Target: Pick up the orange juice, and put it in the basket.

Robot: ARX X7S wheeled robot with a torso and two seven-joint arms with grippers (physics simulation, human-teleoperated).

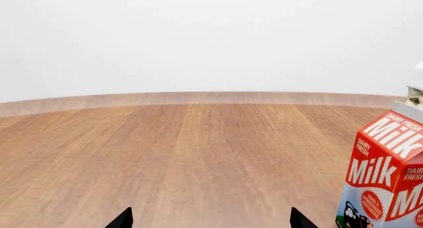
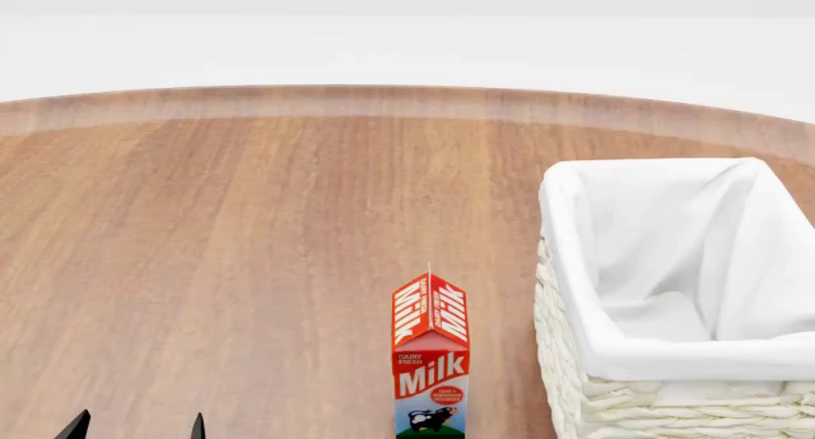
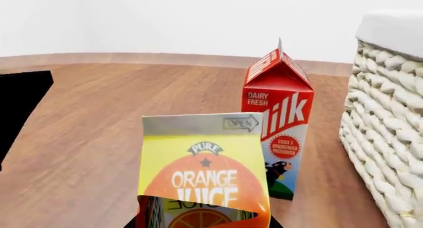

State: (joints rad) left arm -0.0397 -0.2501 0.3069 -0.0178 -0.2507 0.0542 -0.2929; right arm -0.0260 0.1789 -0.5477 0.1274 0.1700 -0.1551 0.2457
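The orange juice (image 3: pixel 205 163), a yellow and orange gable-top carton, fills the near part of the right wrist view. My right gripper (image 3: pixel 203 224) has its dark fingers pressed against both of the carton's sides, shut on it. Neither this gripper nor the carton shows in the head view. The basket (image 2: pixel 612 372), cream wicker with a white liner, stands at the right, and its woven wall (image 3: pixel 383 129) rises just beyond the carton. Low at the left, my left gripper (image 2: pixel 136 429) hangs open over bare wood, with its fingertips (image 1: pixel 122 220) wide apart and nothing between them.
A red-and-white Milk carton (image 2: pixel 430 363) stands upright just left of the basket, close behind the orange juice (image 3: pixel 281 119). It also shows beside the left gripper (image 1: pixel 387 173). The round wooden table (image 2: pixel 255 219) stretches far and left. A black shape (image 3: pixel 20 104) sits at one edge.
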